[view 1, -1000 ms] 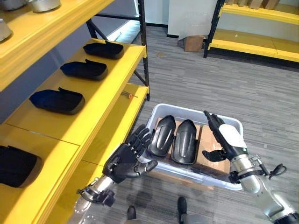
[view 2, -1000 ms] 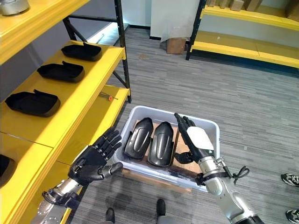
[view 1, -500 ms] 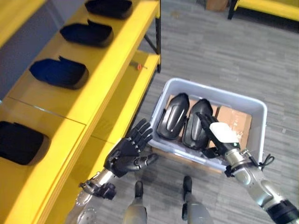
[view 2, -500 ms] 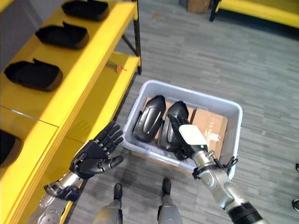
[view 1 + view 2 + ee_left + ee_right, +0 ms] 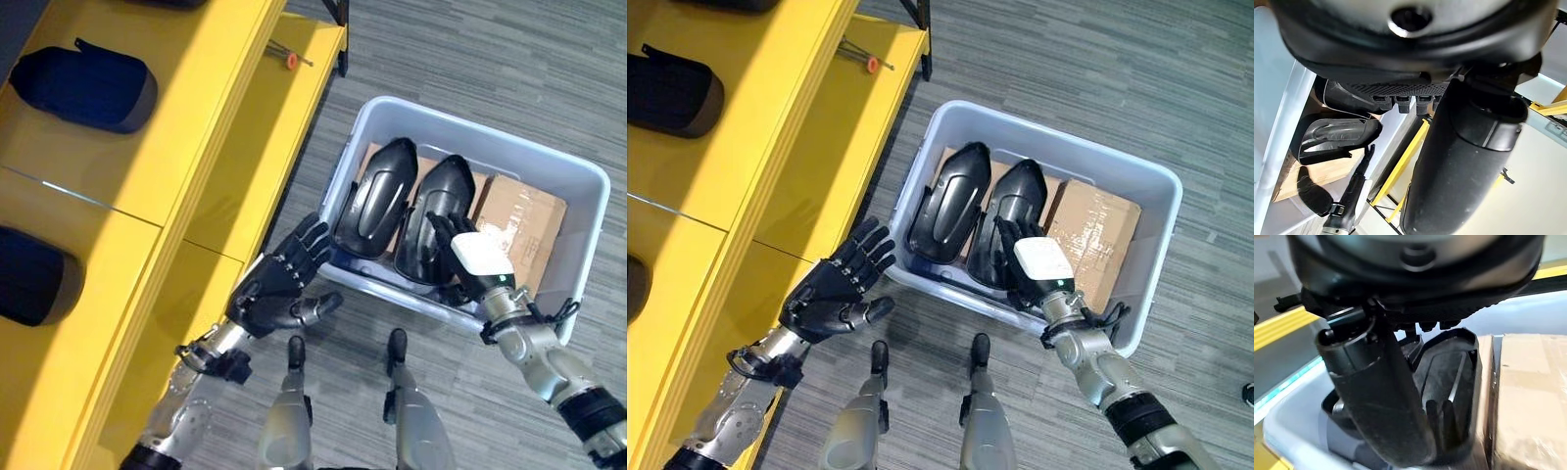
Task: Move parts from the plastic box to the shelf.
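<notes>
A grey plastic box (image 5: 586, 186) stands on the floor with two black moulded parts side by side in it, the left part (image 5: 375, 196) and the right part (image 5: 441, 201). My right hand (image 5: 468, 257), with a white cover, reaches over the box's near wall; its straight fingers hover over the right part. My left hand (image 5: 279, 289) hovers open outside the box, by its near left corner, holding nothing. Three more black parts (image 5: 83, 86) (image 5: 34, 277) lie on the yellow shelf (image 5: 167, 166) at the left.
A brown cardboard piece (image 5: 519, 220) fills the box's right side beside the parts. A red-handled screwdriver (image 5: 284, 56) lies on the lower yellow shelf board. Grey plank floor surrounds the box on its far and right sides.
The camera has tilted down, so the whole scene shifted. My right hand has moved from above the cardboard to above the right part. The left hand stays open beside the box.
</notes>
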### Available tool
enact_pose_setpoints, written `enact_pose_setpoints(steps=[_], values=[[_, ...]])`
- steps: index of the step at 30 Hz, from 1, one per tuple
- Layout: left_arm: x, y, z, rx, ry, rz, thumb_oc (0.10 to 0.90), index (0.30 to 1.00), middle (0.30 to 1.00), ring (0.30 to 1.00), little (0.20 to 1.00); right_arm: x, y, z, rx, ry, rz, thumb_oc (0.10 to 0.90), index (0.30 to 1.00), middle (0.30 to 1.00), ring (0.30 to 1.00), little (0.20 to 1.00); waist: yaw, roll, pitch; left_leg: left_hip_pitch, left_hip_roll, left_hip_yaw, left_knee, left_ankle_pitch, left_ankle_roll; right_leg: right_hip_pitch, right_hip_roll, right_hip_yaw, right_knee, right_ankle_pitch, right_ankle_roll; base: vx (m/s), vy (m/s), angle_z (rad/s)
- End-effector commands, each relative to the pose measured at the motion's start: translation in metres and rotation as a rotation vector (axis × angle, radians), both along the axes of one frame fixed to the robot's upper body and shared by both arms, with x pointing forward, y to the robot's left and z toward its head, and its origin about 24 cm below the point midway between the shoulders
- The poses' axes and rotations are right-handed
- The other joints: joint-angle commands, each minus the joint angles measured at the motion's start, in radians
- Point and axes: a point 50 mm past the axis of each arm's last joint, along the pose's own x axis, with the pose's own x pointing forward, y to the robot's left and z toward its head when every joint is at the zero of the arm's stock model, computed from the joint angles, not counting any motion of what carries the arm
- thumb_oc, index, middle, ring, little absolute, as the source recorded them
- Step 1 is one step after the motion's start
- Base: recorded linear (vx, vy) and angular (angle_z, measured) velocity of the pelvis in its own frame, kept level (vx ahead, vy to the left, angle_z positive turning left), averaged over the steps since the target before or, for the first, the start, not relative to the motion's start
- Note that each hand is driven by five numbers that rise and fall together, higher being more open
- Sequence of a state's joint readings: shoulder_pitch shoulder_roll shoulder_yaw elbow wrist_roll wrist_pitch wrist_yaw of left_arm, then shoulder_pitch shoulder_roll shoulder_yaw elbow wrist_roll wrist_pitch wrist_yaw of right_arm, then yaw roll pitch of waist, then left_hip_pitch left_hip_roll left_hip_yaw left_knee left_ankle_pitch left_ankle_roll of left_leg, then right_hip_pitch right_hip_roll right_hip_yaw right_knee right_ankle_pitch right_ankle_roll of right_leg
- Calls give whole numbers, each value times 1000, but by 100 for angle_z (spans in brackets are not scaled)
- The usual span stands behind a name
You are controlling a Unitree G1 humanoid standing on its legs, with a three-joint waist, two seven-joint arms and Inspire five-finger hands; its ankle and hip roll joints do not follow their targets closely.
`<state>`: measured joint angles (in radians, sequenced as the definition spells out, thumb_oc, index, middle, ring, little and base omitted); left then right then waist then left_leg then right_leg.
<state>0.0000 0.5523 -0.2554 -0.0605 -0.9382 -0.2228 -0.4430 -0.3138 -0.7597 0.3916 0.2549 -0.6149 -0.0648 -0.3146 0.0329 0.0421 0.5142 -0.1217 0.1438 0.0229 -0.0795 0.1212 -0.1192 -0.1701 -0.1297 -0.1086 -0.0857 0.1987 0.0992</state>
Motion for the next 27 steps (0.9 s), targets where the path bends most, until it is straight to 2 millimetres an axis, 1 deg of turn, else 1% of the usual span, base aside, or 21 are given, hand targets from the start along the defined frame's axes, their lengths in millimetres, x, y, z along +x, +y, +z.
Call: enact_pose_setpoints(steps=[1,2,5,9,12,14,15,16,18,19,22,24,25,27], values=[[-1,-7,28,-40,-123,-55,900,1000,1000,1000,1000,16,9,46,1,-196,53,900,1000,1000,1000,1000,14,-16,-43,-62,-85,28,88,-121,100,10,11,-33,197,-263,-25,0,0,0],[0,-7,28,-43,-119,-56,900,1000,1000,1000,1000,17,9,47,-2,-196,53,900,1000,1000,1000,1000,14,-15,-41,-64,-85,28,90,-121,100,10,11,-33,196,-263,-26,0,0,0],[1,-8,28,-35,-117,-69,900,1000,1000,1000,1000,29,2,59,-31,-183,20,900,1000,1000,1000,1000,25,-8,-29,-75,-88,29,110,-128,98,10,7,-37,194,-264,-29,6,-23,0],[3,-9,29,-32,-110,-71,900,1000,1000,1000,1000,38,-4,66,-63,-126,-6,900,1000,1000,1000,1000,37,-4,-19,-86,-91,26,124,-131,98,7,5,-45,203,-270,-32,11,-28,-1],[4,-9,30,-25,-109,-83,900,1000,1000,1000,1000,46,-14,70,-97,-66,-52,900,1000,1000,1000,1000,48,1,-9,-94,-91,23,132,-132,96,5,3,-52,210,-274,-34,6,-35,4],[4,-10,29,-11,-109,-92,900,1000,1000,1000,1000,51,-20,67,-91,-11,-70,900,1000,1000,1000,1000,55,5,-2,-98,-92,20,134,-132,96,4,2,-57,214,-278,-37,7,-49,3],[6,-11,29,-1,-108,-97,900,1000,1000,1000,1000,56,-26,69,-70,4,-95,900,1000,1000,1000,1000,61,9,3,-102,-94,16,135,-131,96,0,1,-60,220,-281,-38,7,-52,2],[6,-11,29,-1,-107,-97,900,1000,1000,1000,1000,57,-28,69,-74,13,-106,900,1000,1000,1000,1000,63,10,5,-102,-95,15,136,-132,96,1,1,-61,222,-282,-38,9,-43,5],[6,-12,29,-4,-106,-102,900,1000,1000,1000,1000,59,-35,61,-73,59,-135,900,1000,1000,1000,1000,69,17,6,-110,-95,12,137,-130,96,-6,0,-67,227,-285,-41,14,-29,11],[6,-14,29,-1,-101,-111,900,1000,1000,1000,1000,60,-38,51,-61,130,-148,900,1000,1000,1000,1000,73,23,6,-120,-98,9,137,-128,96,-15,-2,-71,233,-287,-41,18,-41,11],[7,-14,29,14,-98,-121,900,1000,1000,1000,1000,60,-42,40,-83,238,-180,900,1000,1000,1000,1000,77,26,6,-131,-98,7,138,-127,96,-28,-4,-76,240,-289,-41,12,-50,10],[8,-15,30,22,-100,-128,900,1000,1000,1000,1000,60,-45,33,-82,270,-199,900,1000,1000,1000,1000,80,28,6,-140,-98,6,139,-126,96,-36,-5,-81,244,-291,-43,2,-59,5],[8,-16,30,27,-100,-135,900,1000,1000,1000,1000,61,-47,32,-77,247,-208,900,1000,1000,1000,1000,83,30,6,-145,-98,3,142,-125,97,-41,-5,-81,248,-292,-44,2,-70,0],[10,-19,29,36,-96,-149,900,1000,1000,1000,1000,64,-51,36,-50,205,-254,900,1000,1000,1000,1000,87,33,6,-153,-100,0,147,-127,98,-48,-4,-83,254,-294,-46,-3,-59,3]])
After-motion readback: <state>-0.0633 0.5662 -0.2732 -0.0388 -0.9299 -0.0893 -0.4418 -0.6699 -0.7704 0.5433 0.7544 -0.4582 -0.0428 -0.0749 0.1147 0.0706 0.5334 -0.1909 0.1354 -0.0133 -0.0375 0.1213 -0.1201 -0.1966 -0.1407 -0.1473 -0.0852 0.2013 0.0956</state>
